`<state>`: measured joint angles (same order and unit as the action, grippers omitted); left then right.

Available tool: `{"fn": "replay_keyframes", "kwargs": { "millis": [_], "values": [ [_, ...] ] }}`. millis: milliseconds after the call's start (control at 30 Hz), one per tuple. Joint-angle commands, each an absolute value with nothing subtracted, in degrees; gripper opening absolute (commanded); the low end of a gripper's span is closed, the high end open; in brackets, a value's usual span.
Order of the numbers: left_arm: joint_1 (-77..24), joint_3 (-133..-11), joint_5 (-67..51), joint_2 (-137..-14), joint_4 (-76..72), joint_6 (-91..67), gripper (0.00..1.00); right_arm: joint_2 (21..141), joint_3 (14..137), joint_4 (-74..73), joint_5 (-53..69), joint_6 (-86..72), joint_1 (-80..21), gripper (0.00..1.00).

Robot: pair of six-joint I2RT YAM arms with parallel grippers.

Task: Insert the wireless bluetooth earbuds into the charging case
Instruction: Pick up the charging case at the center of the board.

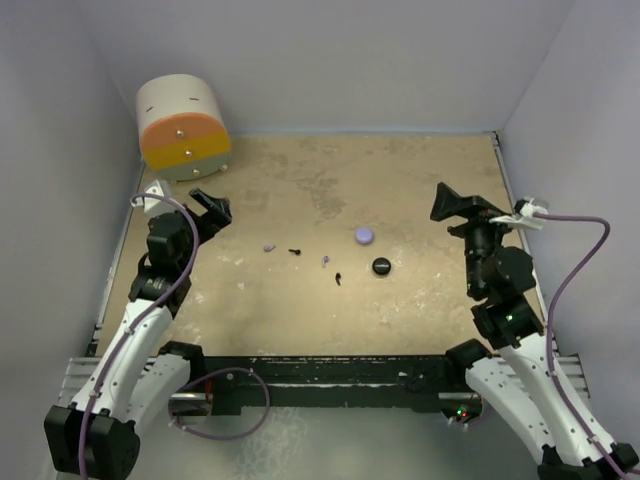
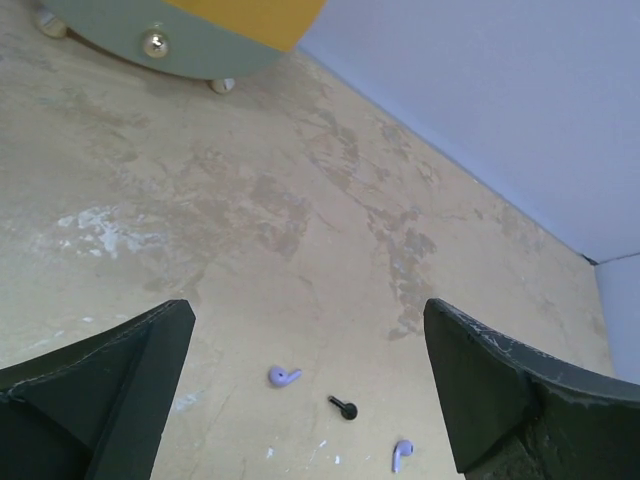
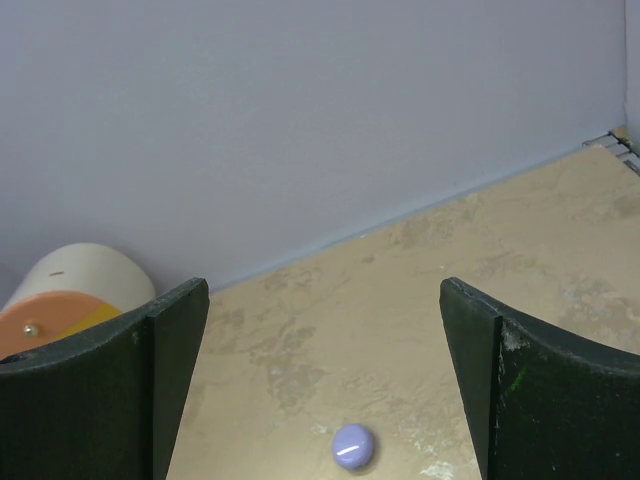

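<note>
Several tiny earbuds lie mid-table: a lavender one (image 1: 268,247), a black one (image 1: 295,251), a second lavender one (image 1: 325,261) and a second black one (image 1: 338,279). A round lavender case (image 1: 364,236) and a round black case (image 1: 381,266) lie to their right, both closed. My left gripper (image 1: 212,207) is open and empty, left of the earbuds; its view shows a lavender earbud (image 2: 283,377), a black earbud (image 2: 343,407) and another lavender earbud (image 2: 401,455). My right gripper (image 1: 462,205) is open and empty, right of the cases; its view shows the lavender case (image 3: 352,446).
A cream cylinder with an orange and yellow face (image 1: 182,128) stands at the back left; it also shows in the left wrist view (image 2: 190,35) and the right wrist view (image 3: 70,297). Pale walls (image 1: 340,60) enclose the tan table (image 1: 300,310).
</note>
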<state>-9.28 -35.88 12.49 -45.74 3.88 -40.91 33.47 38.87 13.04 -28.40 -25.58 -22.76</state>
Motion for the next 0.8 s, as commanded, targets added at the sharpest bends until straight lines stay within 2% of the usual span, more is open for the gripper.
{"fn": "replay_keyframes", "kwargs": {
  "millis": [0, 267, 500, 567, 767],
  "values": [
    [-10.47, -35.52, 10.26, -45.87, -3.52, -39.82, 1.0, 30.6, 35.78, 16.92, -24.19, -25.06, -22.75, 1.0],
    [-10.52, -36.77, 4.12, -49.69, -7.93, -40.17, 1.0, 34.88, 36.88, 17.8, -13.76, -20.24, -22.76, 1.0],
    [-10.55, -35.22, 5.06, -46.66, -8.25, -41.56, 1.0, 31.84, 36.06, 13.97, -15.35, -22.39, -22.76, 1.0],
    [-10.47, -35.59, 9.73, -46.95, -4.77, -44.9, 1.0, 30.44, 34.11, 15.07, -18.28, -24.47, -22.76, 1.0],
    [-10.46, -36.31, 9.9, -46.58, -2.05, -42.96, 1.0, 31.14, 34.9, 13.2, -20.07, -24.49, -22.76, 1.0]
  ]
}}
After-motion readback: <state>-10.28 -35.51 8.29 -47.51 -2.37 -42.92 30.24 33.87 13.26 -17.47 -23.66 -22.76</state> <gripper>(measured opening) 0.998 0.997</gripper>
